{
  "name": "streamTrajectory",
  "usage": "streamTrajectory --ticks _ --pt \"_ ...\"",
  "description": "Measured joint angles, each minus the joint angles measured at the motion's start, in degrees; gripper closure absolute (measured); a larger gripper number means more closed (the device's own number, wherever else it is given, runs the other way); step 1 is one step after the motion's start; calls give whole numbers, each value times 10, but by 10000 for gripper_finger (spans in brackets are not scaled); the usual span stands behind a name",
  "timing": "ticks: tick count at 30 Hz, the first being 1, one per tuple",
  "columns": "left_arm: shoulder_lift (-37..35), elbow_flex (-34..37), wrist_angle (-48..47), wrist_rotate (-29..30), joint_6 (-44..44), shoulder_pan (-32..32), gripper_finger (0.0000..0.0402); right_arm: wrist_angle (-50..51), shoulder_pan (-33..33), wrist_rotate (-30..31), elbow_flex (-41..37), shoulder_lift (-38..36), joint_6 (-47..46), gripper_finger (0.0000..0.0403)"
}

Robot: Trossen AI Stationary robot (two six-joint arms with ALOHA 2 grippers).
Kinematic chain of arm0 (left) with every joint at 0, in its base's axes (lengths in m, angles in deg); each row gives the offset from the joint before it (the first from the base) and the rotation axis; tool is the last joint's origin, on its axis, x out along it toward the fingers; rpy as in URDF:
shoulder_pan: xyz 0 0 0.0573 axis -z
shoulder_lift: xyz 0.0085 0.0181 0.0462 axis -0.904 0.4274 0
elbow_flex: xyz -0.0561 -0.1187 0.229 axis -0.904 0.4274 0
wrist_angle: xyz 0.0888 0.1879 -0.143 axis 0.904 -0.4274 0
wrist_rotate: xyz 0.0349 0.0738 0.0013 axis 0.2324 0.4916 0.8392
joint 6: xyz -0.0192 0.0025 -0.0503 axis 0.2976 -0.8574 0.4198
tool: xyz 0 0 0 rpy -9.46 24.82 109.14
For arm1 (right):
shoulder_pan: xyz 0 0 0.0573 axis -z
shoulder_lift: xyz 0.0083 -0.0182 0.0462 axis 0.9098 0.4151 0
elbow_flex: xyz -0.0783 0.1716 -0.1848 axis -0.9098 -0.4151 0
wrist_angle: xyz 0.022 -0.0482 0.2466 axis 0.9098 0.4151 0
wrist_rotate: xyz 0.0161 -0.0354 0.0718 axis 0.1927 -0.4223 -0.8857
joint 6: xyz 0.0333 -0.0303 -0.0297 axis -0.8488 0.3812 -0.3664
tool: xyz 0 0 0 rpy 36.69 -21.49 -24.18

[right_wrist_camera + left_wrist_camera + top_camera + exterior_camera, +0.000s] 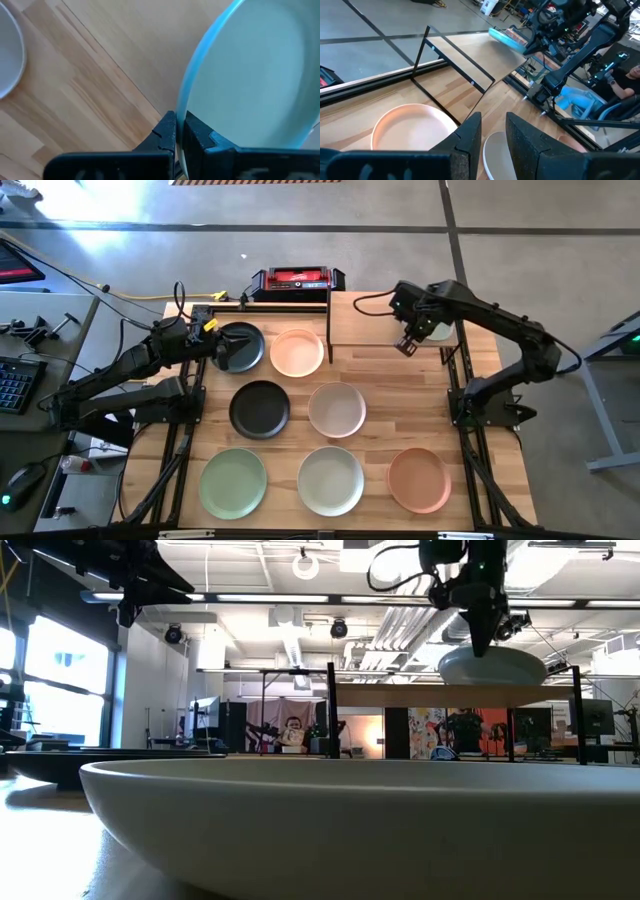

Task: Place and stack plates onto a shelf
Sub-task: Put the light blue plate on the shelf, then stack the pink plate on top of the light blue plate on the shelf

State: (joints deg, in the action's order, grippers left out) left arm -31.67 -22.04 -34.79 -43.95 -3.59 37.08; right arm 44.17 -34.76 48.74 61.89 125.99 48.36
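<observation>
My right gripper (407,345) is shut on a grey-blue plate (438,330) over the right part of the light-wood shelf (370,320). In the low view the plate (492,665) sits level, right at the board (400,695); whether it rests on it, I cannot tell. My left gripper (218,345) stands open above the left edge of a black plate (245,348), with nothing between its fingers (470,142). Several more plates lie flat on the table: peach (297,352), black (259,408), cream (336,409), light green (233,482), off-white (330,480), salmon (419,478). My right gripper pinches the grey-blue plate's rim (181,107) between its two fingers, one inside the plate and one outside. The fingers come steeply from above, at the rim's left, near side. The plate stays level below them, over the shelf board.
A red-and-black box (295,280) stands past the table's far edge, left of the shelf. The shelf's thin black posts (329,330) stand beside the peach plate. The shelf's left half (360,310) is bare wood. A desk with a keyboard (12,380) is off to the left.
</observation>
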Motion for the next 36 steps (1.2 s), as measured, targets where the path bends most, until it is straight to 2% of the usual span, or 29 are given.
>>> streamTrajectory --ticks 14,25,32,36 --pt "0 0 0 0 0 0 323 -3 -1 5 0 21 13 401" --pt "0 0 0 0 0 0 323 -3 0 31 0 21 12 323" --pt "0 0 0 -1 1 0 323 -3 0 35 0 21 21 316" --pt "0 0 0 -28 20 0 323 -1 0 4 0 19 20 315"
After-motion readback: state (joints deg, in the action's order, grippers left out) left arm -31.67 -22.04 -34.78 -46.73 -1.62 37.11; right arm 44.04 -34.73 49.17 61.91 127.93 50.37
